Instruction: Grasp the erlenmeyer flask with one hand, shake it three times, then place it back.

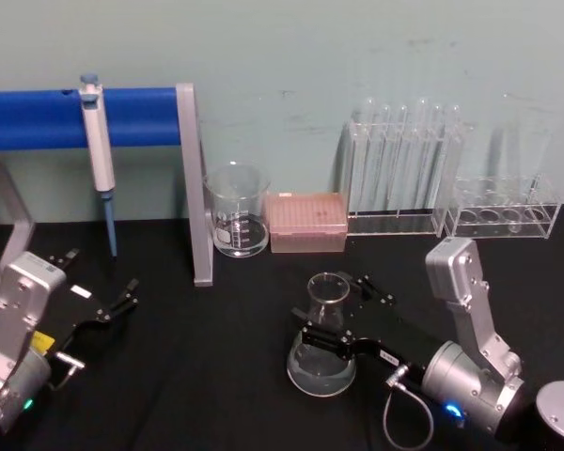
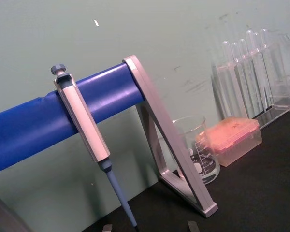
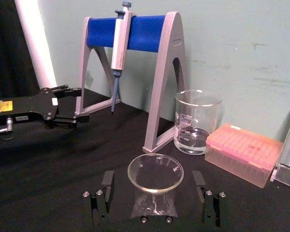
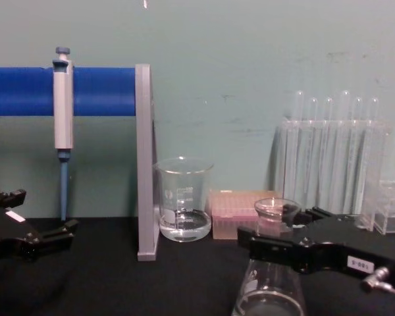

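Flask [image 1: 323, 343], the erlenmeyer one, upright on the black table [image 1: 216, 376] toward the right, neck sitting between the spread jaws of the right gripper [image 1: 343, 319], pads just beside the glass and not yet pressing. Best closed squarely on the neck below the flared rim, firmly enough against slipping during shakes, then lifted straight up, clear of beaker [image 1: 237, 211] and tip box [image 1: 305, 222]. Left gripper [image 1: 113, 296] parked open, well apart.
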Controlling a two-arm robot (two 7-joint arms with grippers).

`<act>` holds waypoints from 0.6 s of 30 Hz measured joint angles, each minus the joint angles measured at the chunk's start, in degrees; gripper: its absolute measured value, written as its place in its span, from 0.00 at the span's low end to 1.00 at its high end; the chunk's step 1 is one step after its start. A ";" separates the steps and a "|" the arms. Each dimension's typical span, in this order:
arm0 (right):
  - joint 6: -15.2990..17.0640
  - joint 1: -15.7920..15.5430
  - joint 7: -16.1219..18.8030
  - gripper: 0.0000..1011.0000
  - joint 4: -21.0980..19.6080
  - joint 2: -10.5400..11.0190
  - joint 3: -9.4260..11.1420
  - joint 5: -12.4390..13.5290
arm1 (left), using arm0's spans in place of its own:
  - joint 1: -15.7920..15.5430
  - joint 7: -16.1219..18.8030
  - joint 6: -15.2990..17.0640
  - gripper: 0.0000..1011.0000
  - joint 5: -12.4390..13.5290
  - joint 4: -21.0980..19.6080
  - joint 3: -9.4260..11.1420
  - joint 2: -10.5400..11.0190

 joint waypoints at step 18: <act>0.30 -4.99 0.31 0.99 -6.53 4.79 2.47 2.04 | 0.00 0.00 0.00 0.99 0.00 0.00 0.00 0.00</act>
